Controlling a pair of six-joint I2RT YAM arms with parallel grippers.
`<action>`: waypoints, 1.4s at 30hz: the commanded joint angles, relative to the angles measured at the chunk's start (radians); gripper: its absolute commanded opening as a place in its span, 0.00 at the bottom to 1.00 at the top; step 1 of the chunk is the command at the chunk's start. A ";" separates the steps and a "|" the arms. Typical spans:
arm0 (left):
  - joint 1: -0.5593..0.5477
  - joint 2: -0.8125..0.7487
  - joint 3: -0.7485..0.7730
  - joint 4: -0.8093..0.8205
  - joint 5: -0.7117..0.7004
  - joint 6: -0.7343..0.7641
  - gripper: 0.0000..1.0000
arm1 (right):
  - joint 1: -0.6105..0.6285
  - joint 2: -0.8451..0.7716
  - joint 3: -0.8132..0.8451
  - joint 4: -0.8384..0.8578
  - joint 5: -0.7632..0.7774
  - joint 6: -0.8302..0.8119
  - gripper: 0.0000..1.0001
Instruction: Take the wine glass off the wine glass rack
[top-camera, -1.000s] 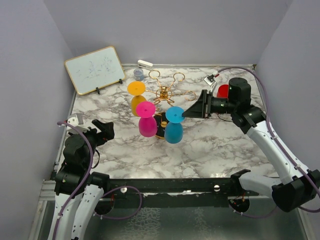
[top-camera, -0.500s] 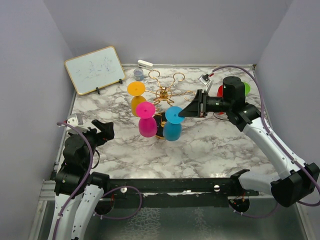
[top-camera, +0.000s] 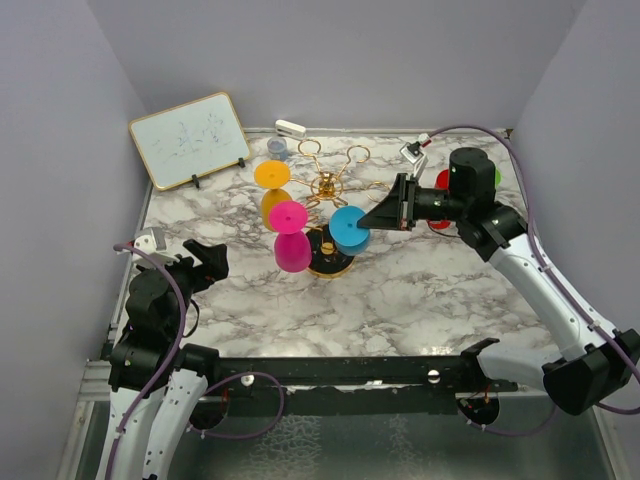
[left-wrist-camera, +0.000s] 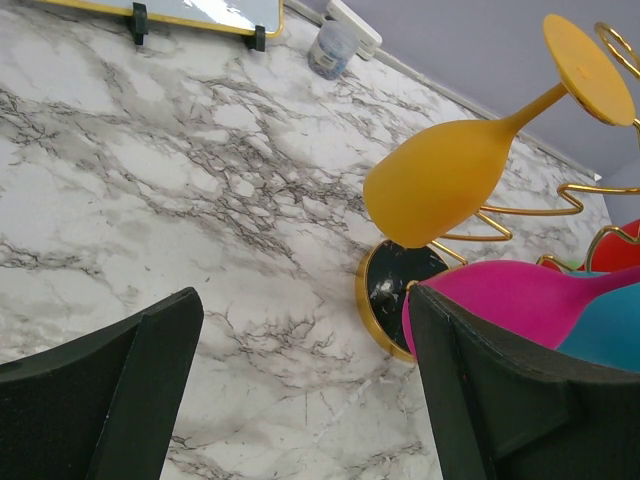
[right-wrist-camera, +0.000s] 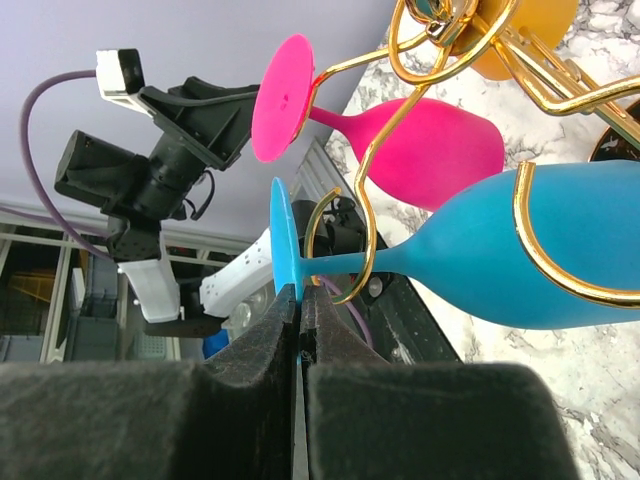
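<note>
Marble counter, white with grey veins, carries the gold wire wine glass rack on its round black base near the middle. From its looped arms hang a matte orange wine glass, a pink wine glass and a tilted blue wine glass, its stem inside a gold loop. The right gripper has its jaws pinched on the blue foot's rim. The left gripper hovers by the counter's left edge, jaws wide, holding nothing.
</note>
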 joint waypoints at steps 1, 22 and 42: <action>-0.007 -0.014 0.007 0.017 -0.017 -0.008 0.86 | 0.005 -0.027 0.050 0.009 0.034 0.021 0.01; -0.006 -0.016 0.003 0.022 -0.019 -0.008 0.86 | 0.010 0.048 0.059 0.132 -0.028 0.139 0.01; -0.006 -0.025 0.001 0.023 -0.018 -0.007 0.86 | 0.055 0.145 0.121 0.161 0.020 0.147 0.01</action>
